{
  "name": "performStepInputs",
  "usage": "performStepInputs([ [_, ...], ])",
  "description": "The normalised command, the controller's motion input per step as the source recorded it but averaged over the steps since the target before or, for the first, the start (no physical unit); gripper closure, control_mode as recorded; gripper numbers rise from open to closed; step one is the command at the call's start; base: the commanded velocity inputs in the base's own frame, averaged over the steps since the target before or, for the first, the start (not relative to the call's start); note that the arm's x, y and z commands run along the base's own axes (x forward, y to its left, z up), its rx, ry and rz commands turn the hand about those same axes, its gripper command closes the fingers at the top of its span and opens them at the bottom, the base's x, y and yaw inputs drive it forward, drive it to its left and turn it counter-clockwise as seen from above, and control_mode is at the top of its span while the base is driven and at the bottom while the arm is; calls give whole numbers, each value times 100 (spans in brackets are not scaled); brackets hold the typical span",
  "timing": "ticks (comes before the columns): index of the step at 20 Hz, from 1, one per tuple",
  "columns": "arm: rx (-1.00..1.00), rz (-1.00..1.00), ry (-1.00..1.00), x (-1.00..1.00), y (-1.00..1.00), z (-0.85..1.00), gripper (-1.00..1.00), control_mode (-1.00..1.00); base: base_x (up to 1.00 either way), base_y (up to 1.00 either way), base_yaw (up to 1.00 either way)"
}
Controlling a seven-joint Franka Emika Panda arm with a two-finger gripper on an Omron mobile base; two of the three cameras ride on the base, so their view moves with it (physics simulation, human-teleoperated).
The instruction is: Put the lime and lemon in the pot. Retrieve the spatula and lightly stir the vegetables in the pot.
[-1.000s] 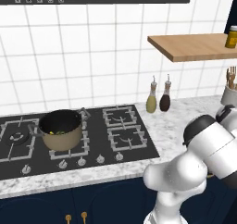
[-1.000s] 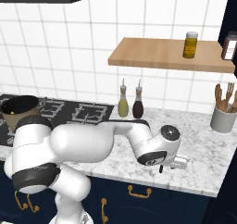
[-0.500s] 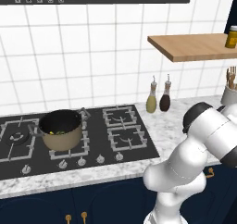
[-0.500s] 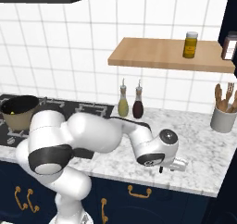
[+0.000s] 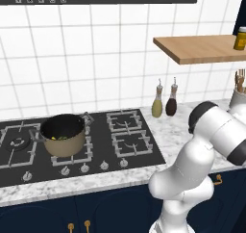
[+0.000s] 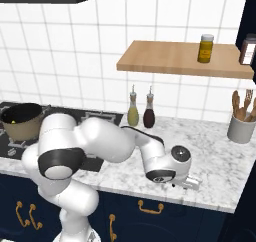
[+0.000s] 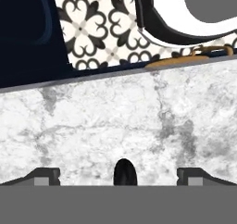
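Observation:
The tan pot (image 5: 62,136) stands on the left part of the hob, its dark rim also showing in the right base view (image 6: 21,121). Small green and yellow pieces, the lime and lemon (image 5: 59,137), lie inside it. My gripper (image 6: 192,184) hangs low over the marble counter near its front edge, far to the right of the pot. In the hand view its dark tips (image 7: 125,171) stand wide apart, open. The end of the spatula's dark handle shows between them.
A white holder (image 6: 241,130) with brown wooden utensils stands at the counter's right end. Two bottles (image 6: 141,112) stand by the wall beside the hob (image 5: 125,135). A wooden shelf (image 6: 170,59) carries jars above. The hand view looks over the counter edge (image 7: 115,75) at the patterned floor.
The arm's upper links have swung to the right, while the hand has stayed almost in place over the counter's front edge. Pot and fruit have not moved.

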Motion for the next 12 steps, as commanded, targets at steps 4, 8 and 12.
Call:
performStepInputs([
  [4,0,0,-3,0,1,-18,-100,-100,0,0,0],
  [8,0,0,-5,0,6,-12,100,-100,0,0,0],
  [12,0,0,-2,2,3,-5,100,-100,0,0,0],
])
